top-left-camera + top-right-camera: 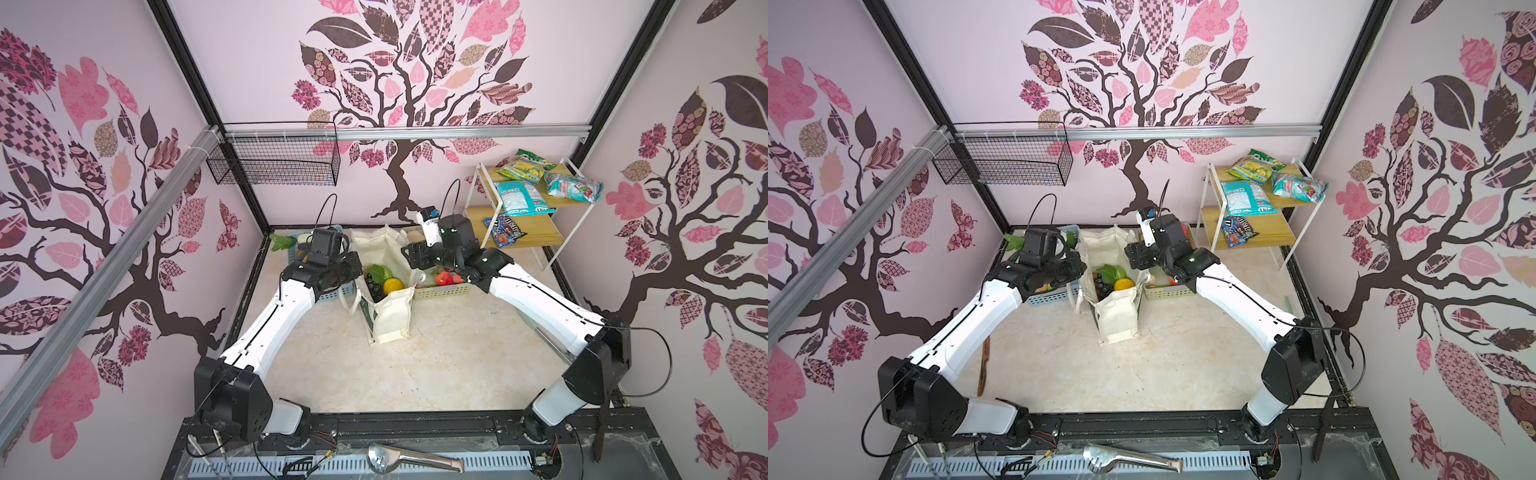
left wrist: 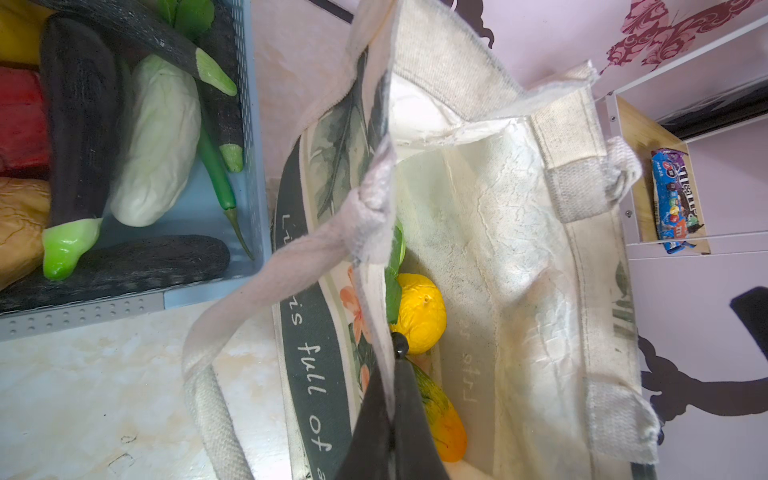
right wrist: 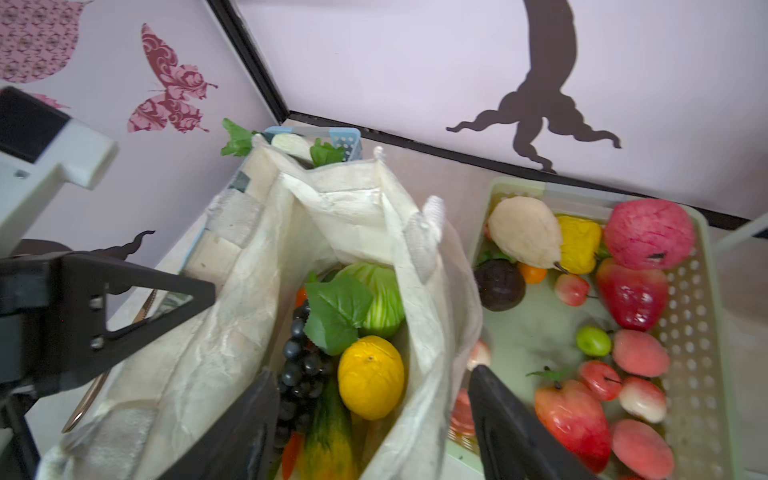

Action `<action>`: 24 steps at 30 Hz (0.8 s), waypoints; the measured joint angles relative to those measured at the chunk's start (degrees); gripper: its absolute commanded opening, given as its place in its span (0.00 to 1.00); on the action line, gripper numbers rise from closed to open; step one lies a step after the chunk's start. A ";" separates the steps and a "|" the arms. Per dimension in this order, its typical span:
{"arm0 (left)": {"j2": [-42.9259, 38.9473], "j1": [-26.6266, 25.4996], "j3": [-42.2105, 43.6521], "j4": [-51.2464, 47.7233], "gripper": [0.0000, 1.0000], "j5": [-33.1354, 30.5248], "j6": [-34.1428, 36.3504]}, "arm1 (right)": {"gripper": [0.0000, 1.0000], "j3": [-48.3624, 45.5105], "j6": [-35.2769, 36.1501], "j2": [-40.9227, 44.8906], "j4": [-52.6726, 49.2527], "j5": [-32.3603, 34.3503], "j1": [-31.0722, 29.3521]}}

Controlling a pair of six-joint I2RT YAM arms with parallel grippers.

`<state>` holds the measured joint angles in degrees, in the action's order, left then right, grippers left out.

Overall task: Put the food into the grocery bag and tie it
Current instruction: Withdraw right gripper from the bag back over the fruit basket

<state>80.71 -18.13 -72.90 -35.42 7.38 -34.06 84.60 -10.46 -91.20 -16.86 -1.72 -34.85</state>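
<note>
The cream grocery bag stands open mid-table between two baskets. Food lies inside it: a yellow round fruit, dark grapes, a green cabbage with a leaf, and a long yellow-green fruit. My left gripper is shut on the rim of the bag's wall that bears the dark "full of art" panel. My right gripper is open and above the opposite wall, with neither finger inside the bag.
A blue basket with dark aubergines and a pale cabbage sits left of the bag. A beige basket of red, pink and yellow fruit sits to its right. A shelf holds snack packets. A strap handle hangs loose outside the bag.
</note>
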 measured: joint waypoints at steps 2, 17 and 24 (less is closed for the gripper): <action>0.00 0.00 0.00 -0.07 0.00 0.00 0.00 | 0.76 -2.01 -0.11 1.16 -0.07 0.42 1.77; -0.28 0.04 0.00 -1.29 0.00 0.44 0.42 | 0.79 -9.66 -2.73 2.05 4.09 3.13 9.31; -1.51 0.04 0.00 -3.48 0.00 0.39 0.87 | 0.80 -9.66 -2.89 -2.08 6.51 3.17 11.34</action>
<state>79.20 -18.09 -72.90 -38.89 7.77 -33.19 74.94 -13.34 -93.27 -10.35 1.45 -23.51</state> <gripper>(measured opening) 0.050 0.797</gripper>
